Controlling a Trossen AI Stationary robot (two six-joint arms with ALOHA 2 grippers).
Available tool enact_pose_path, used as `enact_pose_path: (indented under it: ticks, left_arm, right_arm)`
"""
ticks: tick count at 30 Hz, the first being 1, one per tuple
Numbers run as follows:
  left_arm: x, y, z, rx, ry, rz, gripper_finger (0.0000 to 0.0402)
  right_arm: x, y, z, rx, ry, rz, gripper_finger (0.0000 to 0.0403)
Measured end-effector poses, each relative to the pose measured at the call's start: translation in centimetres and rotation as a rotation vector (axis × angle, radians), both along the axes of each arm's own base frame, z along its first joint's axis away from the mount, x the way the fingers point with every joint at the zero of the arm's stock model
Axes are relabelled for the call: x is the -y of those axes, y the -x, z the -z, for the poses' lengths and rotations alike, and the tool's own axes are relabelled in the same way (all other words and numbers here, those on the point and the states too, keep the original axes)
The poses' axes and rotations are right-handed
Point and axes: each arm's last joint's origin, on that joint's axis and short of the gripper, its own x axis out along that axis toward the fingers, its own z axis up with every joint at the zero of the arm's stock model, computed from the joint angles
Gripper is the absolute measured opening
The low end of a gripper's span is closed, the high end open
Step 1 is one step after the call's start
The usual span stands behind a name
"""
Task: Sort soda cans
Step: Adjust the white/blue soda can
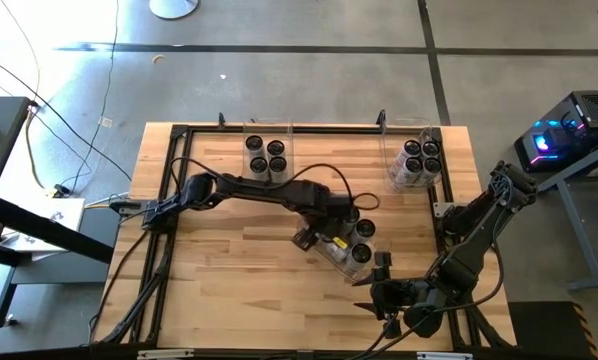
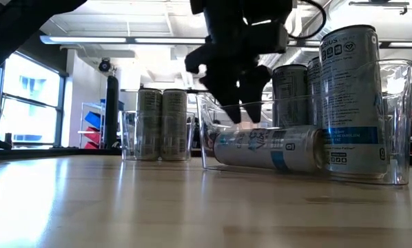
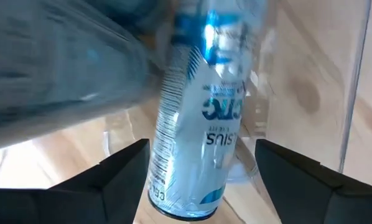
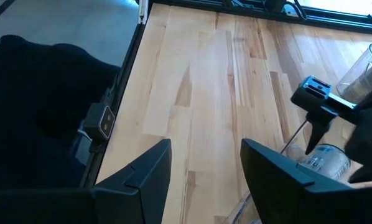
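Low view: toppled soda can (image 2: 268,148) just beneath left end effector (image 2: 242,110).

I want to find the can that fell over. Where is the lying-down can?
In the low view the lying can rests on its side inside the near clear bin, right of centre, directly under the left gripper and beside an upright can.

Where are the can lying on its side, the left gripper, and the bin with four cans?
Lying can (image 2: 268,148), low view: middle of its side.
Left gripper (image 2: 242,103), low view: between its fingertips, above that can.
Four-can bin (image 1: 267,178), high view: its near rim.
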Motion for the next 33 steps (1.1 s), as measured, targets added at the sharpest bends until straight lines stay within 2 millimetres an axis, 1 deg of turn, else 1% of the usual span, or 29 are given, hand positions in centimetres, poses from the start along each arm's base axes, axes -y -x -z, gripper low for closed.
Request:
enact_pose_path:
  ticks: [5, 9, 10, 13, 14, 19, 23, 29, 33]
  left_arm:
    - [-0.1, -0.3, -1.1, 0.043, 0.001, -0.155, 0.0288]
    - [-0.4, -0.3, -1.2, 0.039, 0.025, -0.278, 0.0289]
    - [-0.5, -0.4, -0.9, 0.035, 0.029, -0.296, 0.0289]
    - [-0.5, -0.3, 0.2, 0.003, 0.026, -0.286, 0.0289]
    - [-0.5, -0.5, 0.9, 0.000, 0.027, -0.262, 0.0289]
    - [0.1, -1.4, 2.7, 0.006, 0.034, -0.232, 0.0289]
    - [0.2, -1.8, 3.7, 0.014, 0.037, -0.215, 0.0289]
    - [0.1, -1.9, 3.7, 0.027, 0.010, -0.193, 0.0289]
    - [0.0, -2.1, 2.5, 0.057, 0.005, -0.197, 0.0289]
  right_arm:
    - [0.1, -0.1, 0.0, 0.000, 0.005, 0.001, 0.0188]
    - [0.1, -0.1, 0.0, 0.000, 0.006, 0.000, 0.0188]
    - [0.1, -0.1, 0.0, 0.000, 0.006, 0.000, 0.0188]
    - [0.1, -0.1, 0.0, 0.000, 0.006, 0.000, 0.0188]
    - [0.1, -0.1, 0.0, 0.000, 0.006, 0.000, 0.0188]
    - [0.1, -0.1, 0.0, -0.003, 0.001, 0.003, 0.0188]
    - [0.1, -0.1, 0.0, -0.006, -0.005, -0.001, 0.0188]
    - [0.1, -0.1, 0.1, -0.012, -0.008, -0.007, 0.0188]
    - [0.1, -0.1, 0.1, -0.012, -0.007, -0.008, 0.0188]
